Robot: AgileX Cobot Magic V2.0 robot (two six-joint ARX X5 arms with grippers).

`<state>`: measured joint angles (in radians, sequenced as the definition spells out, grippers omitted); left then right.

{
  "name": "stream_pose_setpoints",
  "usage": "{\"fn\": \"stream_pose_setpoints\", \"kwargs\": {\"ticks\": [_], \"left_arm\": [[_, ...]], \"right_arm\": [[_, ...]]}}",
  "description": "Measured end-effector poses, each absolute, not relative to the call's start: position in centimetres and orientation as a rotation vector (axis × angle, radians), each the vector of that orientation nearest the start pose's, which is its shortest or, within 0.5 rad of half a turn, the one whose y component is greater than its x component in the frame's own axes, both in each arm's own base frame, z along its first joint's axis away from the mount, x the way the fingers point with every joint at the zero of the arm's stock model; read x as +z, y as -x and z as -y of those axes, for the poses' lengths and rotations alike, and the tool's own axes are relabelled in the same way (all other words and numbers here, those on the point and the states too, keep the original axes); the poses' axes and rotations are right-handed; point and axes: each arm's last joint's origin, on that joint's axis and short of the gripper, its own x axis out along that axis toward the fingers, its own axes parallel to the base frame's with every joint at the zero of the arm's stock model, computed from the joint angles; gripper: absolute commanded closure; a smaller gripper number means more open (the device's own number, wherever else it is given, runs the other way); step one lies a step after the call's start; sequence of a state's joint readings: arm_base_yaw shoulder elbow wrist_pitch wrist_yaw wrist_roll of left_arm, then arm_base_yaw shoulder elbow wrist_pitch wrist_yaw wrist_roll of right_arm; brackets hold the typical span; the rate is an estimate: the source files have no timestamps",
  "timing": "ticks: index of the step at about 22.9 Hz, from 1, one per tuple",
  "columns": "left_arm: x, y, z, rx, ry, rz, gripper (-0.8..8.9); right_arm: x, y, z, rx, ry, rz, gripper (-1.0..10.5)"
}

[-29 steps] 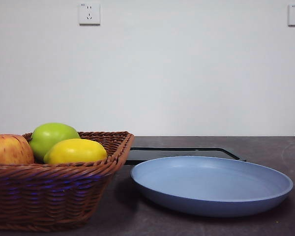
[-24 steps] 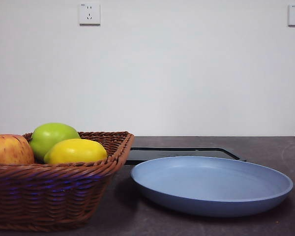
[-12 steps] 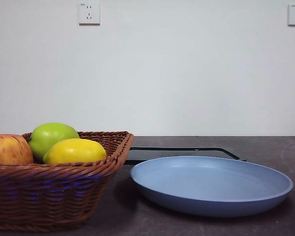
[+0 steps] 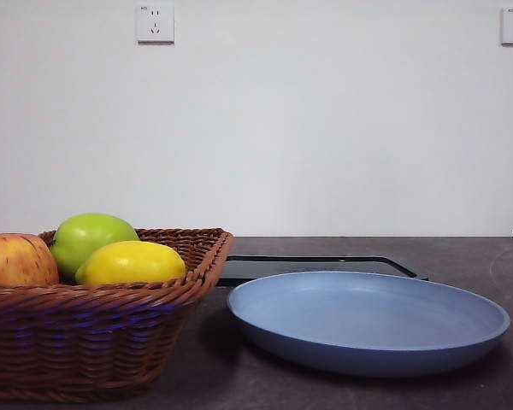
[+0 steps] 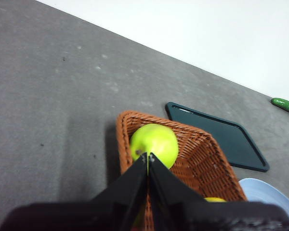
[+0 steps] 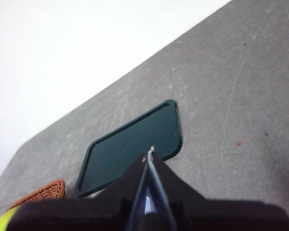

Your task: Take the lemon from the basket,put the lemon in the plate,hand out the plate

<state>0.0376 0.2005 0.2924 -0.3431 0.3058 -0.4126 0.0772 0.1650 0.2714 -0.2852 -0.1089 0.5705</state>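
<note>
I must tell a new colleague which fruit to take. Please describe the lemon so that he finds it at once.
Look at the brown wicker basket beside the blue plate. Three fruits lie inside. The lemon is the yellow oval one nearest the plate, in front of the green apple and beside the red-yellow apple.

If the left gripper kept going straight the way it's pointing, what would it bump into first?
Probably the green apple in the basket. In the left wrist view, the left gripper, shut, points right at it. The lemon sits off to one side. How far above the apple it is can't be told.
</note>
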Motion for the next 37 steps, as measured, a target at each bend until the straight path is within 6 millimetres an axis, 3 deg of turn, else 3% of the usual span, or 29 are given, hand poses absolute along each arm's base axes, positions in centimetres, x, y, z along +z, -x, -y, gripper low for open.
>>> {"fn": "stream_pose_setpoints", "kwargs": {"ticks": [9, 17, 22, 25, 26, 28, 30, 37], "left_arm": [[26.5, -11.6, 0.8, -0.352, 0.394, -0.389, 8.07], [29.8, -15.3, 1.6, -0.575, 0.407, -0.58, 8.07], [31.1, -16.9, 2.8, -0.573, 0.261, -0.795, 8.07], [31.7, -17.1, 3.7, -0.635, 0.192, -0.792, 8.03], [31.7, -17.0, 3.9, -0.645, 0.184, -0.792, 8.0], [31.7, -17.0, 4.0, -0.651, 0.18, -0.792, 6.97], [31.7, -17.0, 4.1, -0.659, 0.177, -0.793, 5.65], [31.7, -17.0, 4.2, -0.662, 0.175, -0.793, 5.55]], "right_arm": [[27.0, -10.7, -1.4, 0.196, -0.427, -0.355, 9.4], [28.4, -13.7, -1.9, 0.278, -0.297, -0.66, 9.4], [26.5, -16.4, -2.4, 0.37, -0.247, -0.932, 9.3], [24.9, -17.9, -2.8, 0.415, -0.258, -1.036, 9.1], [24.3, -18.4, -3.1, 0.421, -0.253, -1.07, 8.6], [23.3, -19.3, -3.7, 0.437, -0.243, -1.127, 7.3], [22.2, -20.1, -4.6, 0.451, -0.216, -1.173, 7.0], [19.4, -22.5, -6.5, 0.432, -0.123, -1.216, 7.0]]}}
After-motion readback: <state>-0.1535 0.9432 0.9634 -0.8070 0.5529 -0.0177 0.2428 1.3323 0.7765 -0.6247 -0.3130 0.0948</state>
